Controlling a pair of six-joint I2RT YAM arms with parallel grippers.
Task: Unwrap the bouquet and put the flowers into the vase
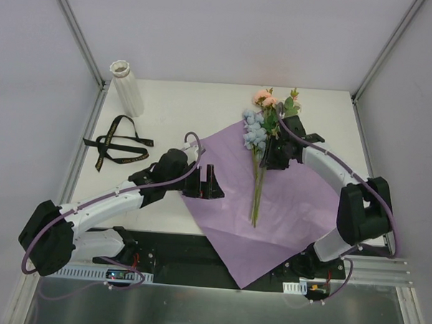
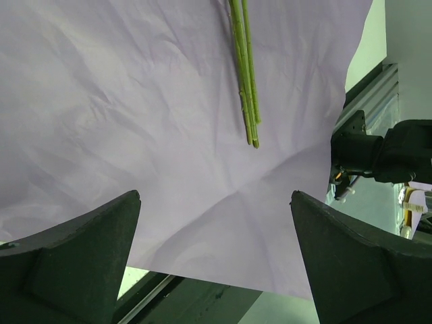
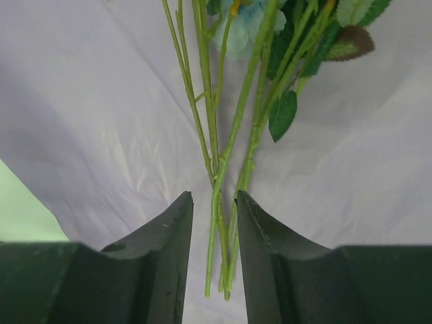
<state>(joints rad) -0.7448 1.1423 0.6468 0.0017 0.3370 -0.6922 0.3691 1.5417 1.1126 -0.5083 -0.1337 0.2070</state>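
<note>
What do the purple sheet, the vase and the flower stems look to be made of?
Purple sheet: thin matte paper, it seems, going by its creases and fold lines. Vase: white, ribbed, matte; ceramic or plastic, I cannot tell. Flower stems: smooth, evenly green, slightly shiny, so probably plastic.

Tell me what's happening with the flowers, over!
Left gripper open over purple paper. Right gripper narrow around the flowers, grip unsure. Vase back left, black ribbon lying in front of it.

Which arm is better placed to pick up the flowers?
Right. The right gripper straddles the flower stems, fingers close on either side. The left gripper hangs open over purple paper, clear of them.
</note>
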